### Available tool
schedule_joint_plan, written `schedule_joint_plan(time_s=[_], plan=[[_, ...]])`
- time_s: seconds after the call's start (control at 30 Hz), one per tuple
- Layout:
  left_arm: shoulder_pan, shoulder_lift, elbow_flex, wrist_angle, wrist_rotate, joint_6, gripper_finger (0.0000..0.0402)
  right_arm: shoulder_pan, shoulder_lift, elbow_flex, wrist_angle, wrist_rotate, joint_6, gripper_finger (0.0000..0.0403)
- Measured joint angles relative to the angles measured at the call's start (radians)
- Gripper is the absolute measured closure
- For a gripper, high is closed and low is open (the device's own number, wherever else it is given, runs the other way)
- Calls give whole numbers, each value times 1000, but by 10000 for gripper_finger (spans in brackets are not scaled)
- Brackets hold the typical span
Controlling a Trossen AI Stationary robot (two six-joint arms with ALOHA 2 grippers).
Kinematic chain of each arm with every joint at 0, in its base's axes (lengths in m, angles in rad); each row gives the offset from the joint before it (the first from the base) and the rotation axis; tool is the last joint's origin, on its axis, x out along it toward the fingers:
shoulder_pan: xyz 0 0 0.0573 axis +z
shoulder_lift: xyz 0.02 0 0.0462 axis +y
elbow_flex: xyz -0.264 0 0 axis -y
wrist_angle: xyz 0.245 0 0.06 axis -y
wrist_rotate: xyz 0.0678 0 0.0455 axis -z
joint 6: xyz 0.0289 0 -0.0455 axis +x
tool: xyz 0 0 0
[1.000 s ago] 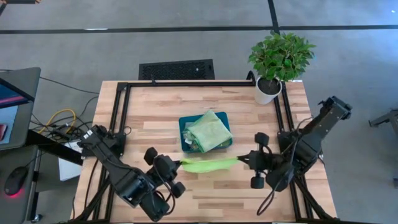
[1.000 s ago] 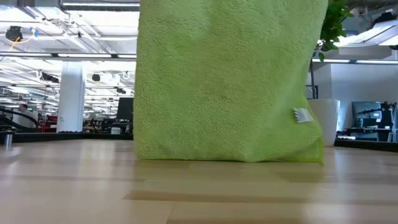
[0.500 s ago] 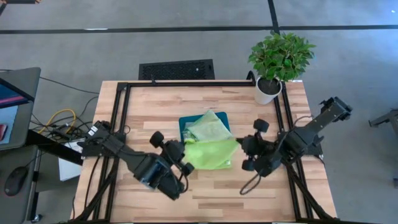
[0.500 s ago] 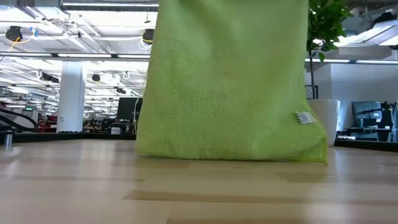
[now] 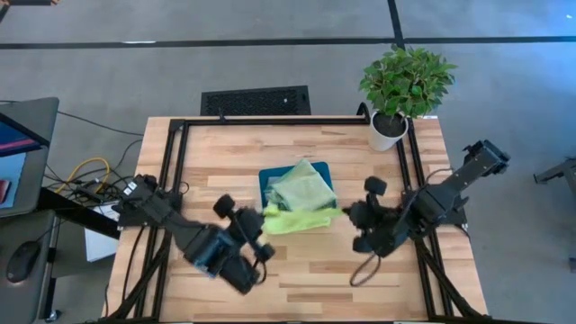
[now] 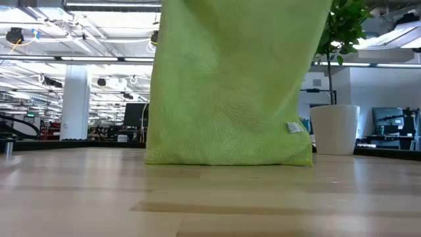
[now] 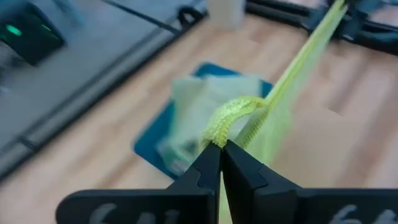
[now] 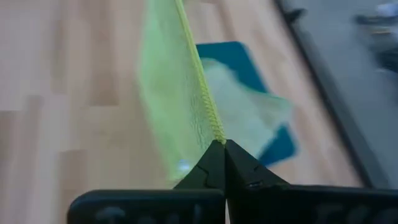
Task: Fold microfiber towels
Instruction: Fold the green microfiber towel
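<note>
1. Teal tray (image 5: 265,183): landmark, mid-table. It holds a heap of pale green cloth (image 5: 303,187); individual towels in the heap cannot be told apart.

2. Lime green towel (image 5: 297,219): hangs as a sheet just on the near side of the tray, stretched between both grippers. In the low view its bottom edge (image 6: 227,161) touches the tabletop; a small white label (image 6: 292,128) shows near one lower corner.

3. Left gripper (image 5: 264,216): near the tray's near-left corner, jaws clamped on the towel's edge (image 7: 231,113).

4. Right gripper (image 5: 346,213): off the tray's near-right corner, jaws pinched tight on the opposite top edge (image 8: 208,112).

5. Change: a second ago the towel was drawn out long and thin, farther from the tray on its near side. Both grippers have since carried it toward the tray, and the sheet now reads narrower in the low view.

6. Meaning for the task: judged a lay-down in progress, with the lower edge anchored on the table. Fold not yet made.

7. Potted plant (image 5: 401,90): far-right of the tray, well apart, uninvolved.
</note>
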Motion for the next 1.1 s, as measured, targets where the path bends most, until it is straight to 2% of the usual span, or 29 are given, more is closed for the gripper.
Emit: schedule_joint_plan(time_s=[0.2,0.4,0.53,0.67,0.87,0.97,1.1], plan=[[-126,31,-2,44,100,-146,401,143,0,-14,138,-115,41,397],[-199,122,-3,121,143,-238,402,228,28,-103,277,-161,137,396],[-215,195,-3,242,231,-232,402,264,109,-136,321,-223,213,396],[-219,255,-3,363,362,-226,402,287,233,-140,381,-316,262,396],[-226,311,-3,501,519,-252,402,329,376,-139,573,-415,295,396],[-234,312,-1,541,524,-258,402,343,408,-139,602,-416,296,396],[-233,312,-1,513,504,-294,402,336,411,-139,581,-397,295,396]])
